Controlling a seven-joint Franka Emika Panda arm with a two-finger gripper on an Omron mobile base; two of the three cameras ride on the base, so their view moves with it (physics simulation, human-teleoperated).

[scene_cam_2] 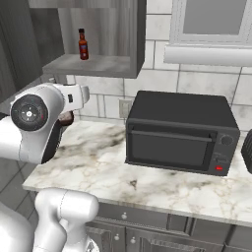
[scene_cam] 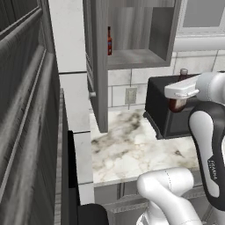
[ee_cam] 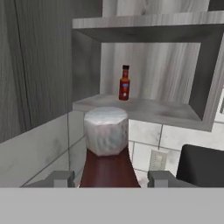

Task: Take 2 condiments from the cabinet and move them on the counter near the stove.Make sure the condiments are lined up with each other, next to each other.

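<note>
Currently the end effector [ee_cam: 109,178] clamps the dark red-brown bottle [ee_cam: 108,164] above the counter [scene_cam: 132,149]; the red bottle [ee_cam: 124,83] waits in the cabinet [ee_cam: 144,109]. A loose grip could drop it.

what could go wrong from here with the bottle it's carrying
1. The dark red-brown bottle sits between the jaws with its capped neck sticking up; a tilt might let it slip.
2. The toaster oven stands close beside the carried bottle, so a swing toward it may knock the bottle.
3. The red bottle is alone on the open cabinet shelf; a careless later reach could topple it.
</note>
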